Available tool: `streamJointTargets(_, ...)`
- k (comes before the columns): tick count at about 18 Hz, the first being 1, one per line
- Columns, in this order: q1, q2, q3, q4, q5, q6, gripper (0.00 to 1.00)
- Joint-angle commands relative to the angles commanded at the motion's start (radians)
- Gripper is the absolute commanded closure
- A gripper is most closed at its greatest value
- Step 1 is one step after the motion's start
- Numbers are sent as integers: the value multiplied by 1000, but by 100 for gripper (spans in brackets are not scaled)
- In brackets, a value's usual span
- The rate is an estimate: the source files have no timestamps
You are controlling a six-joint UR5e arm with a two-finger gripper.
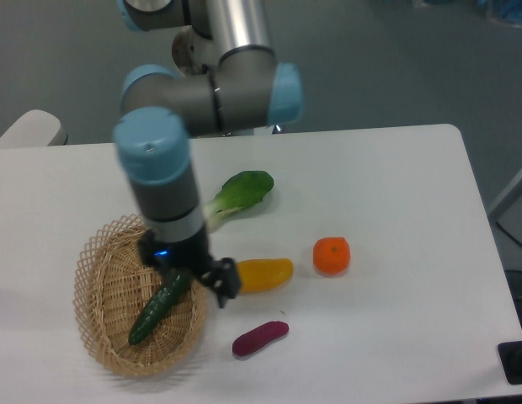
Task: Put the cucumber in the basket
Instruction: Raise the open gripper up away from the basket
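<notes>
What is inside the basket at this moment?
The cucumber lies slanted inside the basket, its lower end near the front rim. Its upper end sits at the gripper, which covers that tip, so whether the fingers grip it cannot be told. Nothing else shows inside.

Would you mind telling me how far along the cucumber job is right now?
Mostly done: the dark green glossy cucumber lies slanted inside the oval woven wicker basket. The gripper sits at its upper end; whether it grips is unclear. Left: release, if needed, and withdraw.
</notes>
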Motion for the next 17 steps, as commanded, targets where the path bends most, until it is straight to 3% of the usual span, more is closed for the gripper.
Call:
streamJointTargets(3,75,11,0,-44,0,187,0)
streamJointTargets(10,198,46,-14,-80,-2,566,0)
streamJointTargets(17,236,48,-20,-80,-11,631,0)
